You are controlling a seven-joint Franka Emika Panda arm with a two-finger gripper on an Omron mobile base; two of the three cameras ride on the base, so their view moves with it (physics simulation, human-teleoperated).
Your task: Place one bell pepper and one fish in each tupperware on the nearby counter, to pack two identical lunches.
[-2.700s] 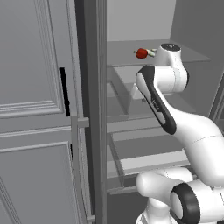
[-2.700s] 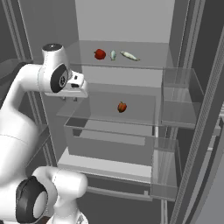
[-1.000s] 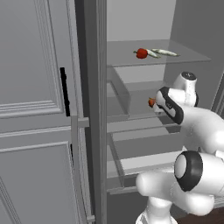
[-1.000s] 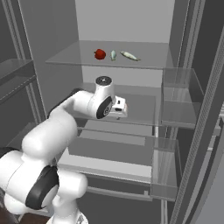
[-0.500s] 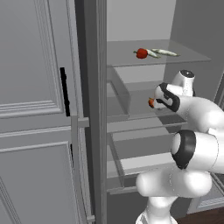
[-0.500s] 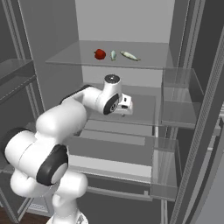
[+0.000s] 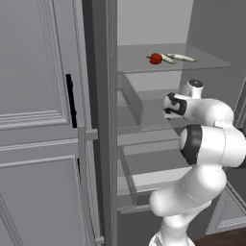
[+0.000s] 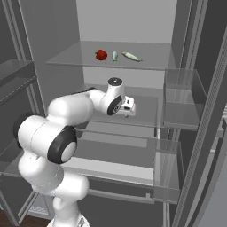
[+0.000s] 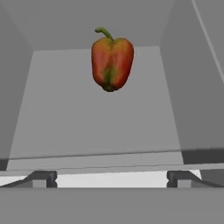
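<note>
Status: early, pick phase. No tupperware or desk in view, so judged nothing packed yet; both lunches remain to fill.

Arm reaches into the open fridge at middle-shelf level. Gripper (image 8: 129, 109) is aimed at a bell pepper (image 9: 112, 58) lying on the middle shelf (image 9: 87, 113), ahead of the gripper and apart from it. Finger tips (image 9: 41, 178) sit wide apart, nothing between them. Pepper is not yet held.

Pepper orientation: on its side, stem to the back w/ slight curl, long axis near-far, blossom end toward the gripper. Approx. centred between the finger tips in hand view, toward the far wall.

Top shelf (image 8: 80, 56): second bell pepper (image 8: 101, 55) at left, then two fish, one (image 8: 115, 55) just beside it, the other (image 8: 131, 56) further right. Right fish long axis runs roughly left-right along the shelf; the other looks foreshortened, pointing near-far. Heads/tails too small to tell.

Remaining: grasp this pepper, carry to a tupperware, repeat for 2nd pepper and both fish.
</note>
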